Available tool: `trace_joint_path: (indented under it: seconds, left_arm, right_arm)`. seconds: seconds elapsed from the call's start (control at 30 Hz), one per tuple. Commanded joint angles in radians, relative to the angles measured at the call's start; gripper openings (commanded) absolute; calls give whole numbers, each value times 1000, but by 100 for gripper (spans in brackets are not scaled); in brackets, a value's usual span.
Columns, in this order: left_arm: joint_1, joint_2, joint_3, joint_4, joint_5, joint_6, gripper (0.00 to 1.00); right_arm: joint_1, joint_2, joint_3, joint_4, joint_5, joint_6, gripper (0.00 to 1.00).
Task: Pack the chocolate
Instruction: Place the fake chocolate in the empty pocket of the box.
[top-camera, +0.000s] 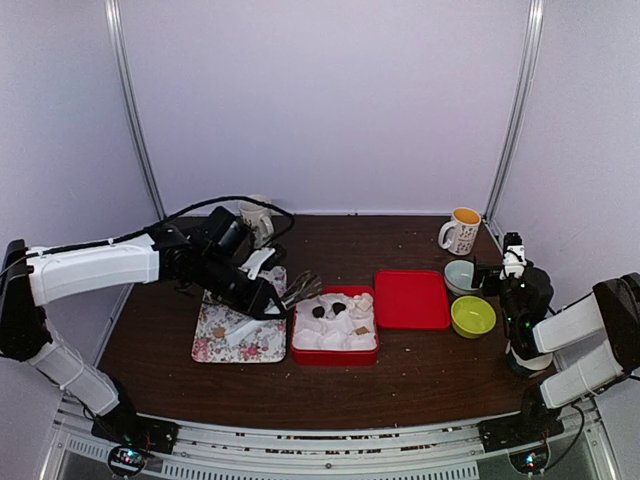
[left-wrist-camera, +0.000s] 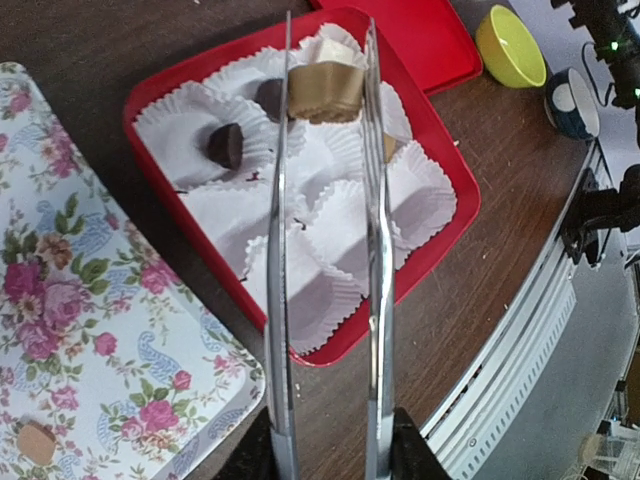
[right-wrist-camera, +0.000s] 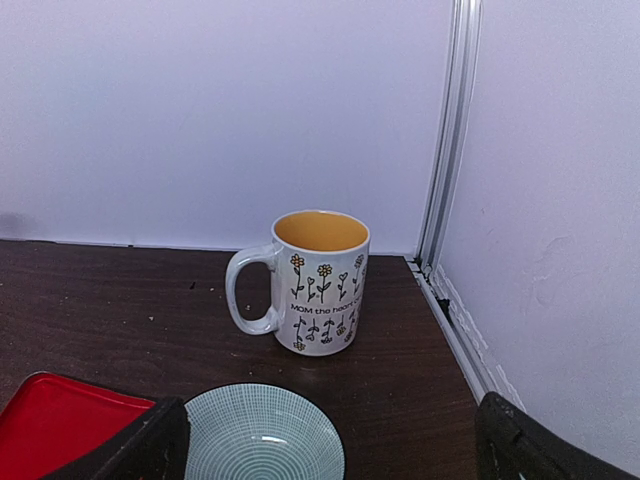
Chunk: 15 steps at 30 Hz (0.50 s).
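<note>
the left gripper is closed narrow on the handle end of the silver metal tongs; you can see its two dark fingers pressing the blades from either side. the tongs reach out over the red rectangular box near the middle of the table. at the tong tips, a light tan chocolate piece is pinched between the two blades, above the white crumpled paper cups that line the box.

check the box contents in the left wrist view: two dark brown chocolate pieces sit in paper cups on the far left side of the box. a small tan piece lies in a cup toward the right side. the near cups hold nothing you can make out.

the flowered rectangular tray lies just left of the box, touching or nearly touching it; you cannot tell which. one more tan chocolate piece rests on the tray.

the flat red lid lies just right of the box. right of the lid stand a yellow-green bowl and, farther back, a pale blue-grey ribbed bowl. a white mug with flower drawings and an orange interior stands upright in the far right corner.

the right gripper hangs at the right edge of the table with its jaws spread wide, holding nothing, above the blue-grey bowl.
</note>
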<state>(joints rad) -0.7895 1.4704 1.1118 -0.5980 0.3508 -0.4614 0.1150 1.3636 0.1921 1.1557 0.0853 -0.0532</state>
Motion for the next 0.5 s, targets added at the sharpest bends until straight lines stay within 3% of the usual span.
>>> trace_joint_path:
  seconds: [0.0, 0.47]
  left_arm:
    - [-54, 80, 81, 39, 52, 53, 26]
    - [-94, 266, 152, 32, 107, 58, 27]
  right_arm:
    - [-9, -8, 19, 3, -7, 3, 100]
    - [-9, -8, 19, 2, -7, 4, 100]
